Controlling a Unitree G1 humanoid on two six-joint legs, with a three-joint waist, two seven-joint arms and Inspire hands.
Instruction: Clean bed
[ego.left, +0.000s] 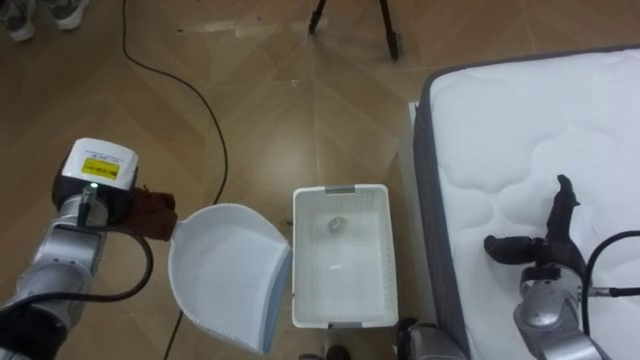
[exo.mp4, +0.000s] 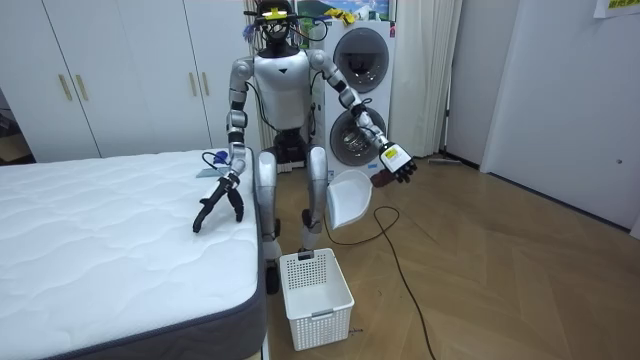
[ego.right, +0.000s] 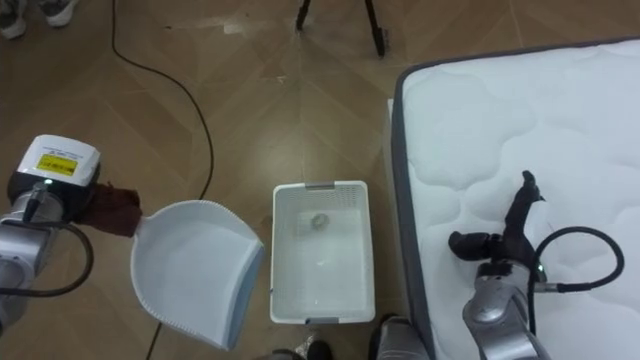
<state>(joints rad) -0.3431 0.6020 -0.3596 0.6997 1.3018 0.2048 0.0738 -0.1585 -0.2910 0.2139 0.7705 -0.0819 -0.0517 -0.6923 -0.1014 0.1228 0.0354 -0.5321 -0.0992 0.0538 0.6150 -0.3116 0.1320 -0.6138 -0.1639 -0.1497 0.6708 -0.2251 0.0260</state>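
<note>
You've got L hand (ego.left: 94, 199) curled round the brown dustpan (ego.left: 228, 272) handle, pan tilted just beside the white basket (ego.left: 345, 190) on the wood floor (ego.left: 280, 100) — small grey wad (ego.left: 335, 226) inside. At right, mattress (ego.left: 520, 130) — R hand (ego.left: 545, 250) over it, fingers spread wide, holding nothing.

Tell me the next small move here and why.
Probably swing the dustpan over to the mattress edge. The left hand holds it tilted beside the basket, the pan looks empty, and a small scrap lies in the basket, so the tip looks done. The right hand hovers open over the mattress.
</note>
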